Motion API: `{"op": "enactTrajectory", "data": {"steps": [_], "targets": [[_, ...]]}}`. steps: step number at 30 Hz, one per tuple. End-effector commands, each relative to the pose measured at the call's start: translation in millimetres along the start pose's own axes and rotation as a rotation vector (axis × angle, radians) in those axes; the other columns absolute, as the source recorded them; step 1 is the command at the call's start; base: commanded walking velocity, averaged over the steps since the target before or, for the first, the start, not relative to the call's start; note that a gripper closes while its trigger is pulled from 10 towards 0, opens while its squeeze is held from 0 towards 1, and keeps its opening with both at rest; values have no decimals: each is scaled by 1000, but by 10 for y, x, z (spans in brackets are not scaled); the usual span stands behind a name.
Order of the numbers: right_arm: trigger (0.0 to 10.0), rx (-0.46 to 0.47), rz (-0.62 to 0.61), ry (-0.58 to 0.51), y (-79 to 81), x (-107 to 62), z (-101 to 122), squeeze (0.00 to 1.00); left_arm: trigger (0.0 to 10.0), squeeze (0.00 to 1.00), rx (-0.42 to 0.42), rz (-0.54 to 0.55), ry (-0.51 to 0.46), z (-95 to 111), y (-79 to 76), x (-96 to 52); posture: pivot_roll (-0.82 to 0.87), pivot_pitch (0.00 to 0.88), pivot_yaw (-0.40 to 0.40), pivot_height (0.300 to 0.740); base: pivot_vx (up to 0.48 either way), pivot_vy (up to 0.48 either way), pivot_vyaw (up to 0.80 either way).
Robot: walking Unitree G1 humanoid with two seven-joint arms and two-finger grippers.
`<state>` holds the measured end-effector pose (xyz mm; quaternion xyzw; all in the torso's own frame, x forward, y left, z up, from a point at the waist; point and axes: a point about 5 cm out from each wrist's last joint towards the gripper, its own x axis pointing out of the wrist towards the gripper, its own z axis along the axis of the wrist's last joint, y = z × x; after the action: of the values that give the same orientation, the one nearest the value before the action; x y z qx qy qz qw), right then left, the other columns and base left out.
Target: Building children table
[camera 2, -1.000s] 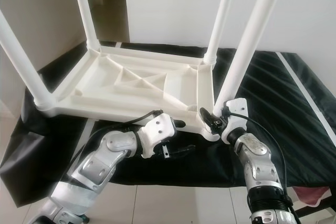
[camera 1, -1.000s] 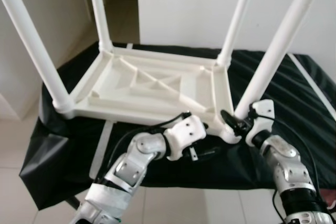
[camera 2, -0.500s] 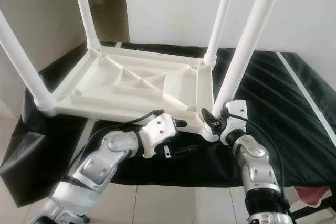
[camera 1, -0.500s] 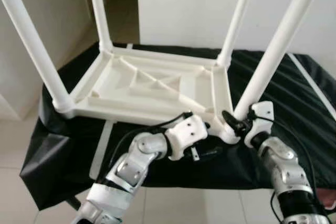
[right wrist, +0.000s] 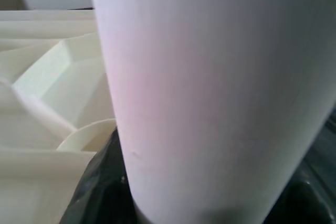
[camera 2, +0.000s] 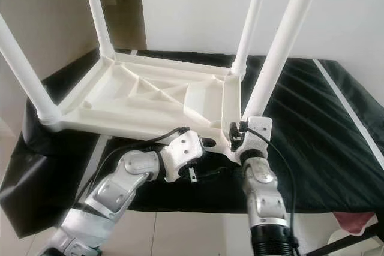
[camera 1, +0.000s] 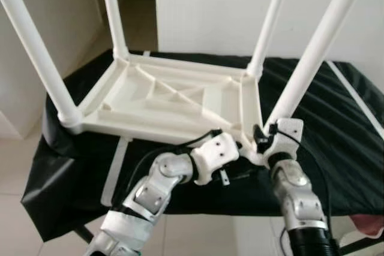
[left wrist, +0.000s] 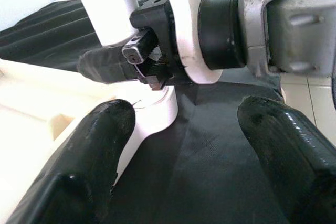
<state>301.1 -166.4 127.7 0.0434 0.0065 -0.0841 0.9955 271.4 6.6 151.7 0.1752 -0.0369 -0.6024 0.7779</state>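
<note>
Both silver arms reach forward and bend inward, so their wrists meet near the middle. The left gripper [left wrist: 184, 145] points to the right with its two black fingers [left wrist: 89, 166] spread wide apart. The right gripper [camera 1: 259, 138] points forward, just beyond the left one, its fingers hard to make out.

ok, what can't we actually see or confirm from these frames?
- Tops of all four legs: cut off by the upper edge in the eye views, e.g. the near right leg.
- Right gripper: the right wrist view is blocked by that leg; grip on the leg's base is unclear.
- Tabletop face: down against the black cloth.
- Left gripper: open beside the corner socket.
</note>
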Motion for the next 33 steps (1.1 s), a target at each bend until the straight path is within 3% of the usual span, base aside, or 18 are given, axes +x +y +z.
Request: {"op": "enactTrajectory", "data": {"steps": [1,17,18,19,32,33], "targets": [[10000,58,-169,66,-33,-50,-113,0,10000,0,6,37,14,-28,1,8,43,0,-37,740,0,0,0],[10000,10,-244,42,-38,-88,-60,0,10000,0,14,36,15,-26,15,14,42,0,-30,740,0,0,0],[10000,18,-238,43,-21,-92,-58,890,10000,0,14,38,15,-24,15,12,42,0,-31,740,0,0,0],[10000,21,-236,44,-17,-93,-55,1000,10000,0,14,38,15,-25,13,10,42,0,-31,740,0,0,0],[10000,-7,-76,-24,-31,-66,90,1000,10000,0,4,49,10,-34,0,10,42,0,-44,740,0,0,0],[10000,-5,-32,-26,-44,-53,98,886,10000,0,5,47,6,-21,2,24,40,0,-47,740,0,0,0]]}}
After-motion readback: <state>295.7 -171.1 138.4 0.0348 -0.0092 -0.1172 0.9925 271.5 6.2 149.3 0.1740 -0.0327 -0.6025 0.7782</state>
